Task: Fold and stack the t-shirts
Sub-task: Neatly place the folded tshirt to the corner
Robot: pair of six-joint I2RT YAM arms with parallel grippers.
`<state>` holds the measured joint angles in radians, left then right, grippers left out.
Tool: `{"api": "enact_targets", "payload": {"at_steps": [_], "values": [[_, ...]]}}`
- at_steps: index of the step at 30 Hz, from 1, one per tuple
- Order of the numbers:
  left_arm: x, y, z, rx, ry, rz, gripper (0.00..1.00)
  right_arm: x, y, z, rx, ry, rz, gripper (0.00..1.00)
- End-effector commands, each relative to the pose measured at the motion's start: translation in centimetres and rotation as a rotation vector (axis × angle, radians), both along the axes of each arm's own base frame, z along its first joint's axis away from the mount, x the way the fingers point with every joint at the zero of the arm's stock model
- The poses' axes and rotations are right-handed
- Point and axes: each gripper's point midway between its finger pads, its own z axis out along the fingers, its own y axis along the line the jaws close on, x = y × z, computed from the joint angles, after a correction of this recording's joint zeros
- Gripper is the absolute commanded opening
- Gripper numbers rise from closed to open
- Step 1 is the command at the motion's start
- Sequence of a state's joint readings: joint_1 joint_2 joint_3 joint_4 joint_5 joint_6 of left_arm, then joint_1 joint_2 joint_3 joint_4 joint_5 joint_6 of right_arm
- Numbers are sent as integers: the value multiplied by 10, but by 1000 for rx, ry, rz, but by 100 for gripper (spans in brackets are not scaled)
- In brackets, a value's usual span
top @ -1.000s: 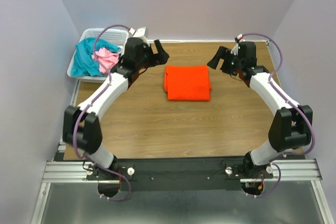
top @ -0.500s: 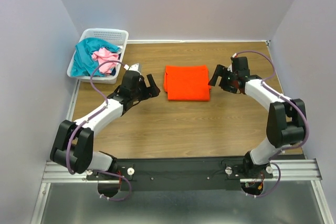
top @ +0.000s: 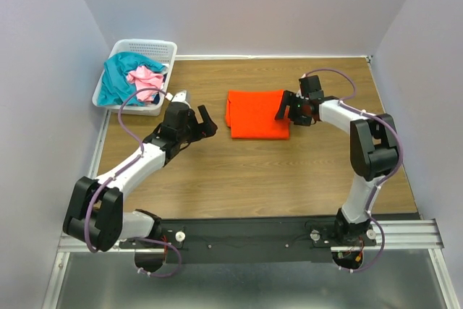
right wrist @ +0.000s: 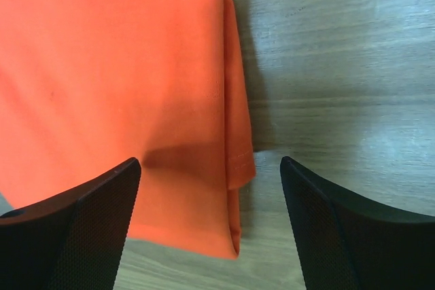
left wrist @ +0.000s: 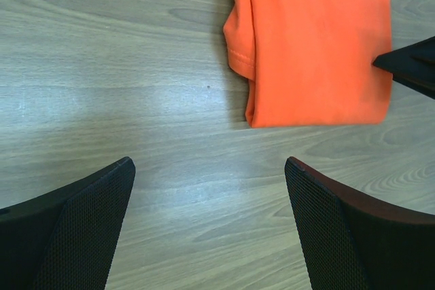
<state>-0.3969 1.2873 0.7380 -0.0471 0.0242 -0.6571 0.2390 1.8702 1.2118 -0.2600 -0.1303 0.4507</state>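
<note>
Mid-frame, the spread right gripper (top: 284, 110) is straddling the right edge of the folded orange shirt (top: 255, 115), seemingly lining up 1 pinch, while the left gripper (top: 208, 122) is hovering spread nearby.

white arm links (top: 137, 163), black joints (top: 98, 208), black mesh-textured fingers (left wrist: 75, 236), looping purple cables (top: 329, 71)

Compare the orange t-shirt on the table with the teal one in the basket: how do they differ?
The orange t-shirt is folded into a flat, neat rectangle; the teal t-shirt is a crumpled heap.
The orange t-shirt lies alone on the wooden table; the teal t-shirt sits in the white basket, next to the pink t-shirt.
Both look like plain, soft cloth without print.
</note>
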Motion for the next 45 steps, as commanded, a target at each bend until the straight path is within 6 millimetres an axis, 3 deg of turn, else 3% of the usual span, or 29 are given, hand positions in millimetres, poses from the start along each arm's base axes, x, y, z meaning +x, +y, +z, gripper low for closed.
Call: {"api": "enact_targets", "payload": {"at_steps": [1, 7, 10, 14, 16, 19, 20, 24, 27, 31, 32, 36, 42, 45], "values": [[-3, 10, -3, 29, -4, 46, 98, 5, 0, -12, -51, 8, -6, 84], [-3, 11, -2, 32, -5, 48, 98, 5, -1, -26, -94, 25, -6, 73], [-1, 12, -1, 35, -8, 54, 98, 3, 4, -32, -100, 35, 12, 54], [-1, 12, -2, 40, -6, 54, 98, -1, 8, -37, -106, 47, 24, 37], [-1, 12, -2, 40, -8, 53, 98, -4, 8, -38, -111, 52, 27, 35], [-1, 12, -1, 43, -10, 52, 98, -9, 6, -41, -120, 59, 39, 24], [-1, 12, -1, 47, -11, 50, 98, -12, 5, -42, -125, 64, 42, 17], [2, 15, 2, 65, -22, 54, 98, -23, -3, -42, -158, 67, 57, 10], [5, 15, 9, 71, -40, 55, 98, -38, -18, -36, -219, 73, 51, 9], [7, 14, 18, 70, -70, 39, 98, -74, -50, -31, -337, 123, 31, 9], [7, 13, 18, 72, -74, 30, 98, -79, -53, -23, -341, 112, 25, 9], [6, 10, 19, 67, -82, 9, 98, -115, -74, -21, -389, 178, 8, 9], [6, 10, 22, 69, -100, 2, 98, -125, -119, 1, -465, 195, -151, 8], [8, 10, 25, 71, -112, -3, 98, -138, -147, 0, -567, 259, -180, 5]]}}
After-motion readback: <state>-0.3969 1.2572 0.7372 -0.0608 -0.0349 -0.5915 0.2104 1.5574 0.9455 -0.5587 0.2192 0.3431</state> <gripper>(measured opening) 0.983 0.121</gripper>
